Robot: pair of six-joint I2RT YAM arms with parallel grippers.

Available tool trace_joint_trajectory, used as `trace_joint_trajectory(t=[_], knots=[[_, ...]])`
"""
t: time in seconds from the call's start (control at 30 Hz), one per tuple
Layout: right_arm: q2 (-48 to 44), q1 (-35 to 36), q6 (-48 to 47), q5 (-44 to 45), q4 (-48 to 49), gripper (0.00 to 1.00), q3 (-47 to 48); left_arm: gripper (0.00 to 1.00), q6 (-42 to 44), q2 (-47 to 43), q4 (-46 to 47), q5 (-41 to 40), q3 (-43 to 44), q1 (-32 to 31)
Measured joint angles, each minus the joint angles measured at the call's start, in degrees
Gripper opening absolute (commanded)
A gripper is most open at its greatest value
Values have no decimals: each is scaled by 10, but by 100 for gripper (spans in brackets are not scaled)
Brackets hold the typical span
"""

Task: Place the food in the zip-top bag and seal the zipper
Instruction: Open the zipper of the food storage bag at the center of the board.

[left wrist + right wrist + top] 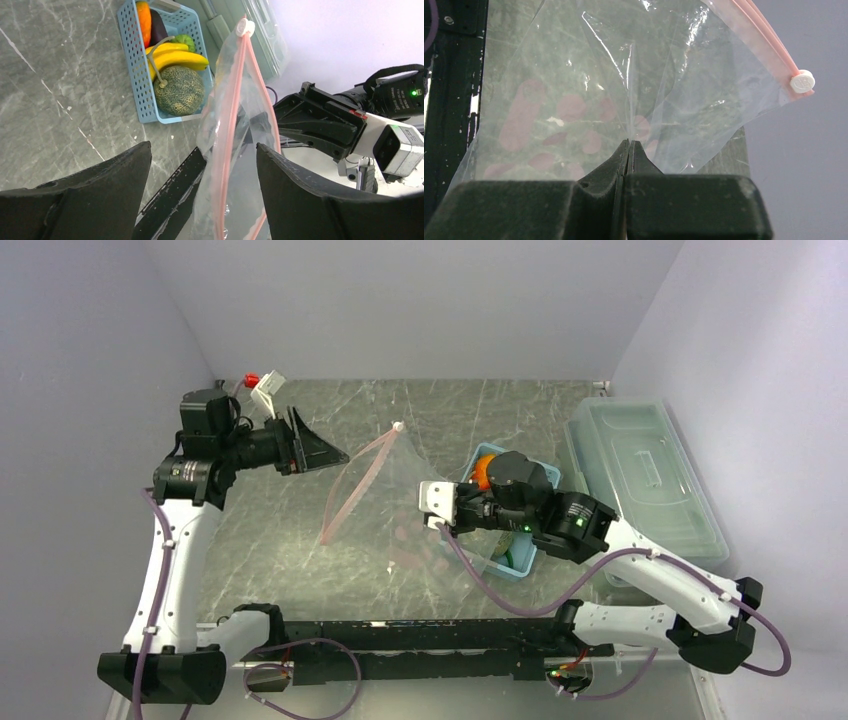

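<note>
The clear zip-top bag (400,500) hangs upright over the middle of the table. Its pink zipper (350,490) runs down to the left from a white slider (398,427). My right gripper (438,512) is shut on the bag's thin film (634,90), pinching a fold at its tips (630,142). My left gripper (204,146) is open, and the bag's mouth edge and zipper (235,100) stand just beyond its fingertips (100,190) untouched. The food lies in the light-blue basket (131,60): carrot (143,22), eggplant (157,27), banana bunch (177,55), melon (180,90), green vegetable (186,41).
A large clear lidded box (640,475) stands along the right wall, beside the basket (515,565). The right arm covers most of the basket from above. A black rail (420,635) runs along the near edge. A small white and red fitting (262,385) sits at the back left.
</note>
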Motion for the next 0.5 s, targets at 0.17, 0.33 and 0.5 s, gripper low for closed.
trace_joint_trajectory(t=[0.17,0.33,0.5], knots=[[10,0,-6,0,-5,0,4,79,15,-2,-6,-1,-4,-16],[14,0,-9,0,-8,0,8,74,37,-9,-27,-12,-8,-29],[15,0,-13,0,-14,0,18,66,59,-18,-48,-33,-19,-37]])
